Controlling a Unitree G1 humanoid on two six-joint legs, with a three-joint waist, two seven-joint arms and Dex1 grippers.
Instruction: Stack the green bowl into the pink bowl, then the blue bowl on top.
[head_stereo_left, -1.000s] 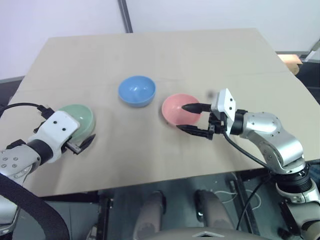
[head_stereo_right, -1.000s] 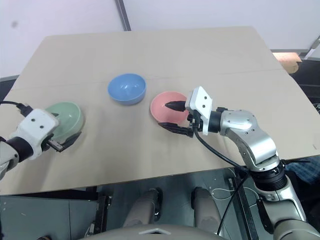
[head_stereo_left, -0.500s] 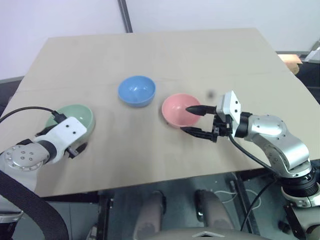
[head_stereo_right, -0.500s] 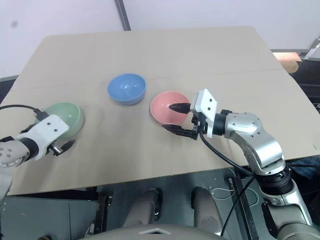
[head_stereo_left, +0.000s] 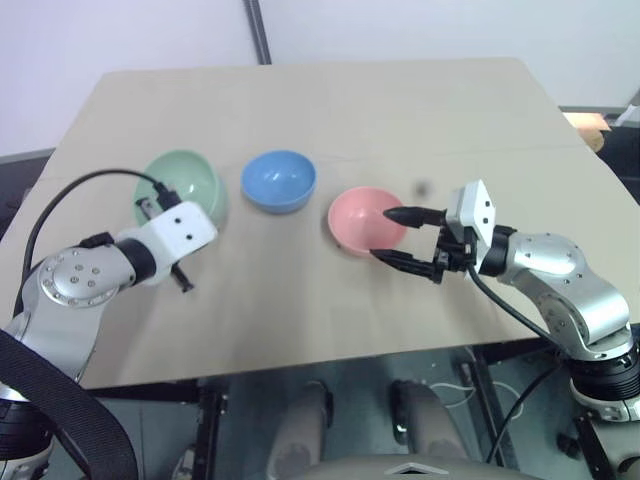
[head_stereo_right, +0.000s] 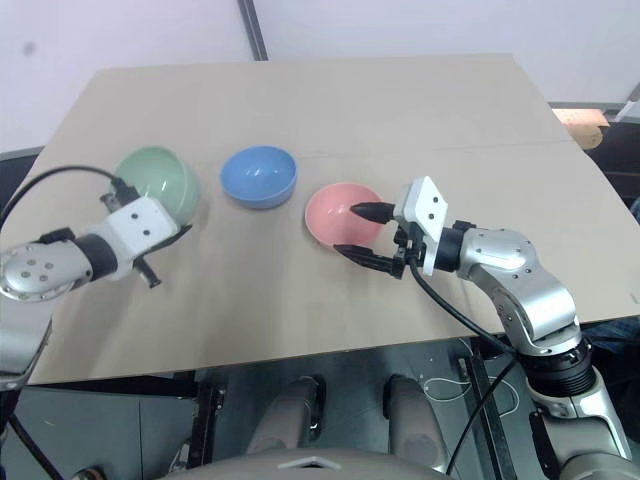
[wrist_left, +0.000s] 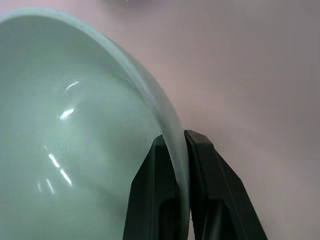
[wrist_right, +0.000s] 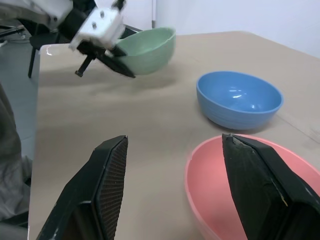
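My left gripper (wrist_left: 175, 144) is shut on the rim of the green bowl (head_stereo_left: 183, 182), one finger inside and one outside. The bowl hangs tilted above the left part of the table, its shadow beneath it. To its right the blue bowl (head_stereo_left: 278, 181) stands on the table, and the pink bowl (head_stereo_left: 362, 220) sits right of that. My right gripper (head_stereo_left: 404, 239) is open at the pink bowl's right rim, one fingertip over the inside and the other outside, gripping nothing.
The blue and pink bowls are on the beige table (head_stereo_left: 330, 110), which ends close in front of both arms. A black cable (head_stereo_left: 70, 195) loops from my left wrist. A small brown object (head_stereo_left: 583, 120) lies off the table's far right corner.
My left gripper closed on the green bowl's rim and lifted it, carrying it up and toward the blue bowl. The right gripper stayed open by the pink bowl.
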